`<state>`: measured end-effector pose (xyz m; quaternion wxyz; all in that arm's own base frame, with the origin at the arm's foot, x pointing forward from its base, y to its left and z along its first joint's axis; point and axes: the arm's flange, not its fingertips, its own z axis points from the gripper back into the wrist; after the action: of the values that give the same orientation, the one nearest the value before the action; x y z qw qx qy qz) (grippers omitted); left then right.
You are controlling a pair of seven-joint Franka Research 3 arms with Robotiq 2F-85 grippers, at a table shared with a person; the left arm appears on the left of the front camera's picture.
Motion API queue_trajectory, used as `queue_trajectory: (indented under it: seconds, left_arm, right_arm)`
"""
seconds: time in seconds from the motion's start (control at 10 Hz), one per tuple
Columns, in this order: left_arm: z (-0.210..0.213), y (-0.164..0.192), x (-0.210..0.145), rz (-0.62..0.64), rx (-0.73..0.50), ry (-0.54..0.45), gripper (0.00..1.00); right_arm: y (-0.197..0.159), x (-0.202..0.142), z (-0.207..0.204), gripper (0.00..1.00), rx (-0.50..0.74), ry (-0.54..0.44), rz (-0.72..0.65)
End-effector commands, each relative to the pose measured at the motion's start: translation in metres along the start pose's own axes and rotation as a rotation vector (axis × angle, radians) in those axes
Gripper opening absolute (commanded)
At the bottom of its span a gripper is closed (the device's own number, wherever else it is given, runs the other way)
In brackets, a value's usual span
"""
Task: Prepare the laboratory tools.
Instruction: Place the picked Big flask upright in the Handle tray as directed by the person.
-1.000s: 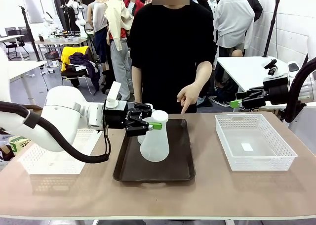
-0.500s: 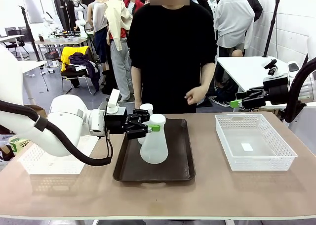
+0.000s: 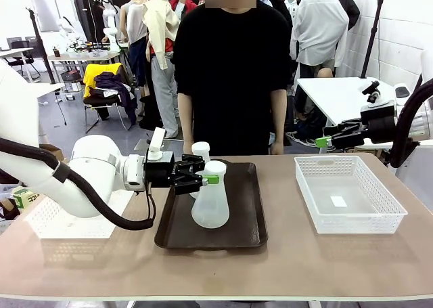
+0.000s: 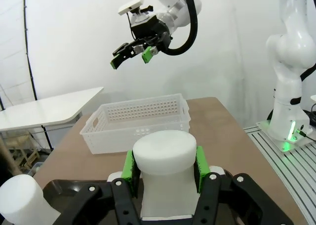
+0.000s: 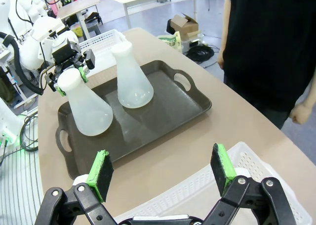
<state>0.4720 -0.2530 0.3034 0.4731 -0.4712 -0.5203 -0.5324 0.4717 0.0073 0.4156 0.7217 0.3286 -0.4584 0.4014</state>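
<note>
Standing on one tray [image 3: 247,232], two flasks [image 3: 210,203]

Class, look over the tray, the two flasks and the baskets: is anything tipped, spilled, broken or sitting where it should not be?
Nothing stands out. Both flasks stand upright on the brown tray: the near flask is gripped at its neck by the left gripper, the far flask stands free behind it. No spill shows. The right basket sits flat, and the right gripper hangs open above it.
</note>
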Motion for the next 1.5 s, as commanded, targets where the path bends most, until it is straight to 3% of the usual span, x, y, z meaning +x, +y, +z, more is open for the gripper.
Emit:
queue_trajectory:
  seconds: [0.0,0.3,0.4,1.0,1.3,1.4]
  left_arm:
    - [-0.002,-0.002,-0.003,-0.036,0.007,0.016,0.33]
    - [0.002,-0.003,-0.001,-0.048,-0.010,0.051,0.92]
    - [0.003,-0.004,-0.001,-0.049,-0.021,0.065,1.00]
    - [0.025,-0.007,0.004,-0.032,-0.050,0.176,1.00]
    - [0.027,-0.006,0.004,0.019,-0.056,0.194,1.00]
    - [0.027,-0.004,0.000,-0.039,-0.040,0.159,1.00]
  right_arm:
    - [0.001,-0.001,0.001,1.00,0.007,0.017,-0.011]
    - [0.001,-0.001,0.001,1.00,0.007,0.017,-0.011]
    - [0.001,-0.001,0.001,1.00,0.007,0.017,-0.011]
    - [0.001,-0.001,0.001,1.00,0.007,0.017,-0.011]
    - [0.001,-0.001,0.001,1.00,0.007,0.017,-0.011]
    - [0.001,-0.001,0.001,1.00,0.007,0.017,-0.011]
